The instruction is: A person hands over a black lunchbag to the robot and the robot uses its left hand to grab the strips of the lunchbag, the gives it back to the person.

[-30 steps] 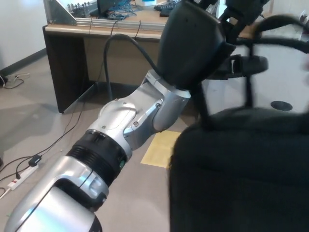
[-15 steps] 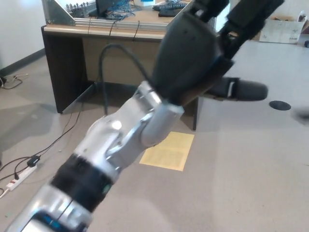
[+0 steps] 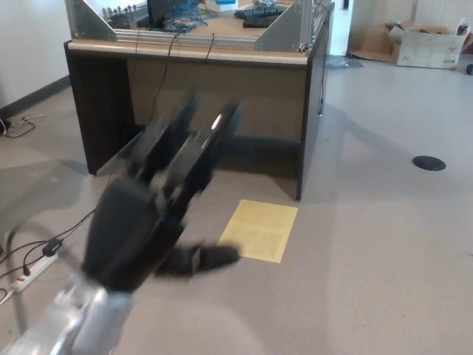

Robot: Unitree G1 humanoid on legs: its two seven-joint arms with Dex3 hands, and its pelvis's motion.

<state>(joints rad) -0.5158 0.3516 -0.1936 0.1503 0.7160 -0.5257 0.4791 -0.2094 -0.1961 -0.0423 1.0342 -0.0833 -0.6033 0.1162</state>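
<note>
Dropped low since half a second ago, our left hand [image 3: 144,214] is blurred, fingers spread, thumb out, holding nothing. No lunchbag in view; handback looks done. We'd keep lowering slowly, clear of the desk [image 3: 185,52]. Yellow paper [image 3: 260,230] lies just before the desk, power strip [image 3: 29,270] off its left corner. Right hand unseen.

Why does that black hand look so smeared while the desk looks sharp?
Head view: the left hand is streaked with motion blur, its fingers doubled into ghost outlines; the desk and yellow sheet on the floor stay crisp, under even light with soft shadows.
</note>
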